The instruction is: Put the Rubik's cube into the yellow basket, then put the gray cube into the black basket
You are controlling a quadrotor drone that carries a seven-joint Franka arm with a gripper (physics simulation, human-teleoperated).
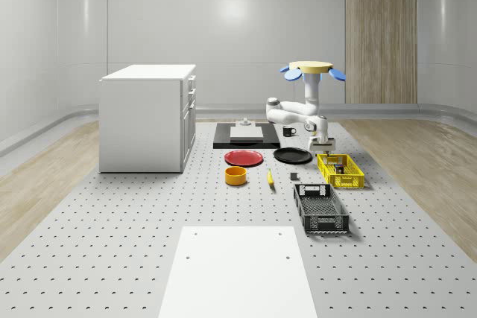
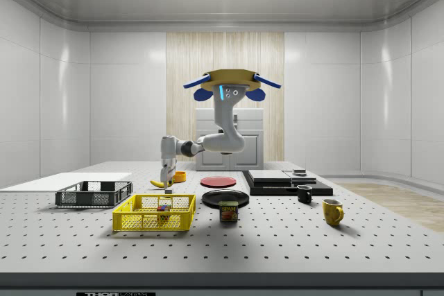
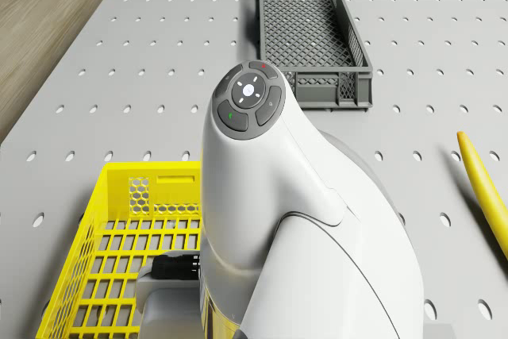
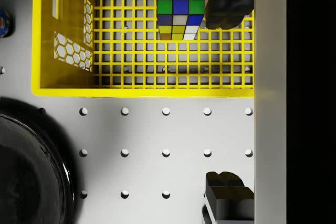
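Jaws (image 4: 226, 95) spread open above the yellow lattice basket (image 4: 142, 88) holding the multicoloured Rubik's cube (image 4: 180, 4).

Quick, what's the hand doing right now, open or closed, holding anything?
Hand: open and empty, above the near edge of the yellow basket; the Rubik's cube already sits inside it.

White cabinet (image 1: 147, 117), red plate (image 1: 244, 158), black plate (image 1: 292, 156), orange bowl (image 1: 235, 176), banana (image 1: 270, 178), yellow mug (image 2: 332, 211), can (image 2: 229, 212).
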